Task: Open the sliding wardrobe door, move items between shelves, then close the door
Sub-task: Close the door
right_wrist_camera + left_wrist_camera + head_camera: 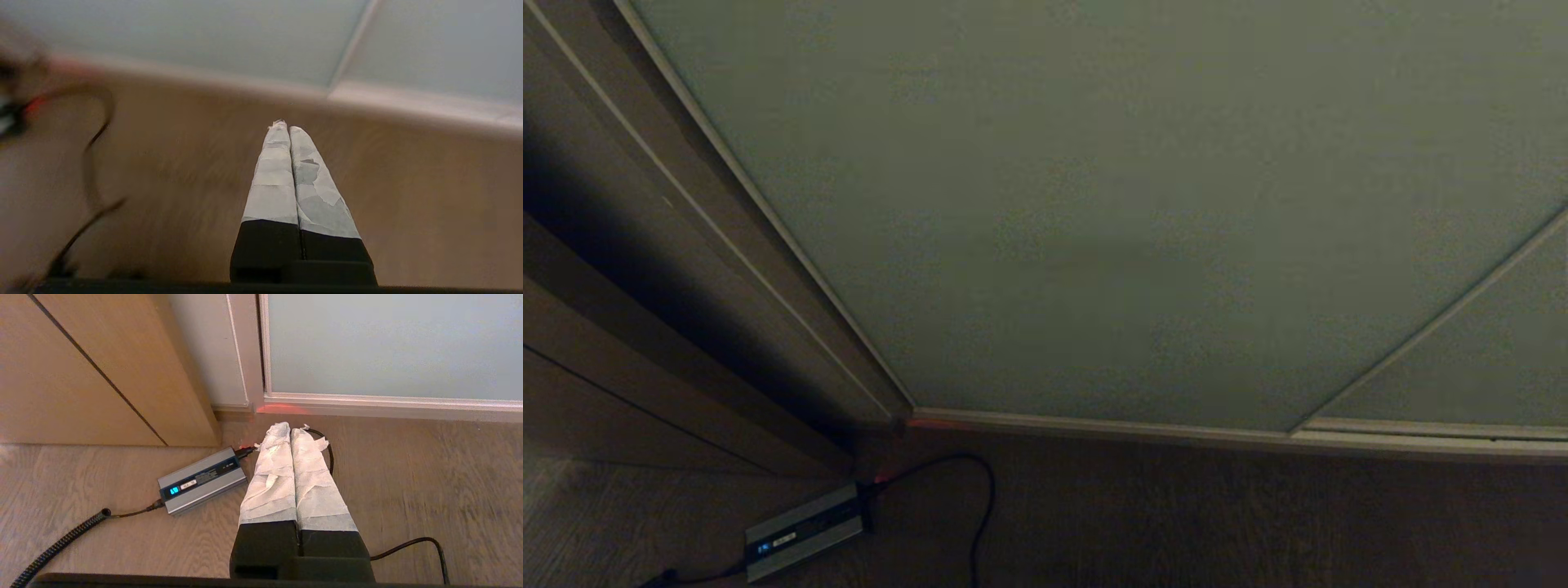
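Sliding wardrobe door (1094, 204) looks heavy, rigid and slick (no handle visible); push its cream frame strip (768, 204). Left hand (291, 428) and right hand (284, 124) hang closed, empty.

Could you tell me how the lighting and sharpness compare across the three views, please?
Head view: dim and murky, sliding wardrobe door bowed by lens distortion, deep shadow at left. Left wrist view: bright and sharp, a red glow on the door frame near the grey power adapter. Right wrist view: floor and cable smeared by motion blur, only the right claw crisp.
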Robot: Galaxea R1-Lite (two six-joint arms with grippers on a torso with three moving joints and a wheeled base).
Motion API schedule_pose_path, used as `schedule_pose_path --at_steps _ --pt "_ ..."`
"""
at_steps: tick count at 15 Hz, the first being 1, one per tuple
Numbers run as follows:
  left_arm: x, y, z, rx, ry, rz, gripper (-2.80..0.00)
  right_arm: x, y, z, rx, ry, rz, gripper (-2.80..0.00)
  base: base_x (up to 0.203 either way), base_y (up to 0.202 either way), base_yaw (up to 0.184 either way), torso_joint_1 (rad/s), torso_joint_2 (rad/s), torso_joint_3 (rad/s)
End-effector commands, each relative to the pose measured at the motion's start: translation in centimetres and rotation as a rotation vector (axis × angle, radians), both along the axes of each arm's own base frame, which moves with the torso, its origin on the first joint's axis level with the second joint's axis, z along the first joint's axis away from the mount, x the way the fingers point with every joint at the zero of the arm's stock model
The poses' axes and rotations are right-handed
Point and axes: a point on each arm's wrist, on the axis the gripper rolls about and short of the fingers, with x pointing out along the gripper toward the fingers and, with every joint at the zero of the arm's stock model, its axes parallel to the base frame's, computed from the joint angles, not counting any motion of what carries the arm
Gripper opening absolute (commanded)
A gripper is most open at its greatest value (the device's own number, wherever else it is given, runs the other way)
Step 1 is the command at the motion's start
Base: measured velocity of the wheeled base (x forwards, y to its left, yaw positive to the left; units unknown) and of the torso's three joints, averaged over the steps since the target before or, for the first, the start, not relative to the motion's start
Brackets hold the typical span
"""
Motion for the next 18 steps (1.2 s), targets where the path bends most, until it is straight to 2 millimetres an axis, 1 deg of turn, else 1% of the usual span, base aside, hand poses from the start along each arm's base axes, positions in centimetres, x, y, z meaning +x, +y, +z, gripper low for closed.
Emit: schedule_pose_path --at_steps 1,2,3,4,6,7,8,10,14,18 --pt "0.0 0.0 0.0 -0.001 -0.001 0.000 -2.80 -1.5 -0.1 -1.5 0.012 -0.013 0.055 -2.80 0.000 0.000 0.000 0.000 0.00 0.000" --pt "0.0 0.0 0.0 0.001 -0.001 0.000 -2.80 -2.1 -0.1 -2.1 0.014 -0.041 0.045 -2.80 0.000 0.000 0.000 0.000 0.00 0.000" --pt "0.0 0.0 0.0 -0.001 -0.003 0.000 -2.80 -2.8 -0.1 -3.2 0.011 -0.080 0.039 -2.80 0.000 0.000 0.000 0.000 0.00 0.000" --pt "0.0 0.0 0.0 -0.001 -0.002 0.000 -2.80 -3.0 -0.1 -4.1 -0.001 -0.109 0.034 -2.80 0.000 0.000 0.000 0.000 0.00 0.000" --pt "0.0 0.0 0.0 -0.002 -0.001 0.000 -2.80 -2.2 -0.2 -5.9 -0.018 -0.158 -0.029 -2.80 0.000 0.000 0.000 0.000 0.00 0.000" --pt "0.0 0.0 0.0 -0.002 -0.001 0.000 -2.80 -2.0 -0.2 -6.3 -0.036 -0.154 -0.058 -2.80 0.000 0.000 0.000 0.000 0.00 0.000" --pt "0.0 0.0 0.0 -0.002 -0.002 0.001 -2.80 -2.0 -0.3 -6.2 -0.079 -0.161 -0.067 -2.80 0.000 0.000 0.000 0.000 0.00 0.000" --pt "0.0 0.0 0.0 -0.002 -0.001 0.000 -2.80 -2.0 -0.3 -6.2 -0.083 -0.160 -0.066 -2.80 0.000 0.000 0.000 0.000 0.00 0.000" --pt "0.0 0.0 0.0 -0.002 -0.001 0.000 -2.80 -2.0 -0.3 -6.2 -0.027 -0.158 -0.076 -2.80 0.000 0.000 0.000 0.000 0.00 0.000" --pt "0.0 0.0 0.0 -0.002 -0.001 0.000 -2.80 -2.0 -0.3 -6.2 -0.025 -0.159 -0.076 -2.80 0.000 0.000 0.000 0.000 0.00 0.000"
